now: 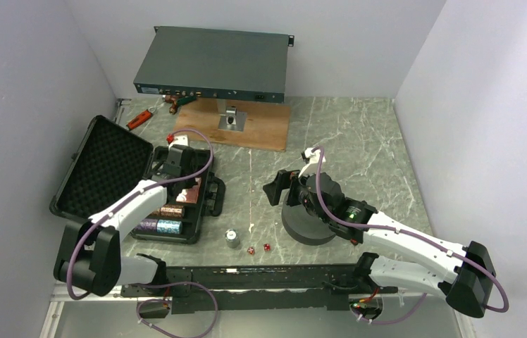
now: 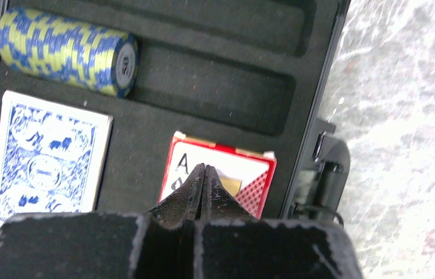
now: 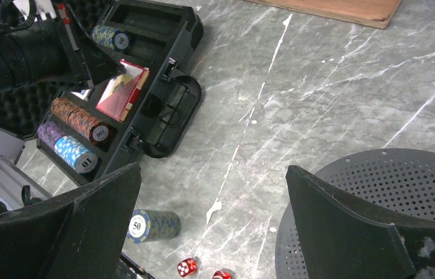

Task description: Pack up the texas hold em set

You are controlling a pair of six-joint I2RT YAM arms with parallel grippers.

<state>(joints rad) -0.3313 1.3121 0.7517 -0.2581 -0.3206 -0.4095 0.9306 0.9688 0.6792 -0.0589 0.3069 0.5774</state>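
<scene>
Left pincer (image 2: 203, 174) shut and empty, tips just over the red card box (image 2: 256, 183) inside the open case (image 2: 215, 99); right pincer (image 3: 213, 168) spread wide and empty above the table (image 3: 320, 87); chip stack (image 3: 152, 225) and red dice (image 3: 186, 267) loose on the table beside the case.

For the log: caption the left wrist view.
Shut left fingers over the red deck in the case, blue deck and chips alongside.

Left arm (image 1: 127, 204) and right arm (image 1: 416, 243), white link shells, black joint housings, looping purple cables (image 1: 212, 156), black textured fingers (image 2: 186, 195).
</scene>
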